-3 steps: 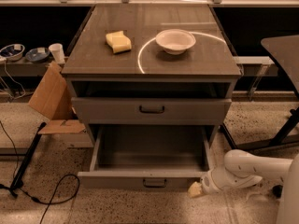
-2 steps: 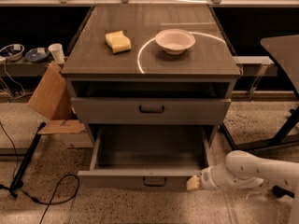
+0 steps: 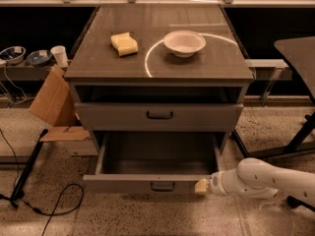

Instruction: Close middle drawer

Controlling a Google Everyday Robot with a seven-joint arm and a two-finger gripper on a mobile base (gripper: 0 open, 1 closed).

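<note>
The middle drawer (image 3: 147, 183) is pulled far out of the grey cabinet (image 3: 78, 77), and its deep box looks empty. Its low front panel carries a small dark bar handle (image 3: 162, 186). Above it is the taller top drawer (image 3: 118, 116), which is shut. The lowest drawer is hidden under the open one. My gripper (image 3: 201, 186) is on the end of the white arm (image 3: 261, 177) that comes in from the right. Its yellowish tip is against the right end of the open drawer's front panel, right of the handle.
A white bowl (image 3: 184, 42) and a yellow sponge (image 3: 124, 43) sit on the cabinet top. A cardboard piece (image 3: 54, 102), a stand leg (image 3: 27, 168) and a cable (image 3: 59, 205) lie to the left. A dark table (image 3: 300, 48) and its legs stand to the right.
My gripper has moved a little left and up, against the right end of the open drawer's front panel. The drawer has moved in a little but is still open.
</note>
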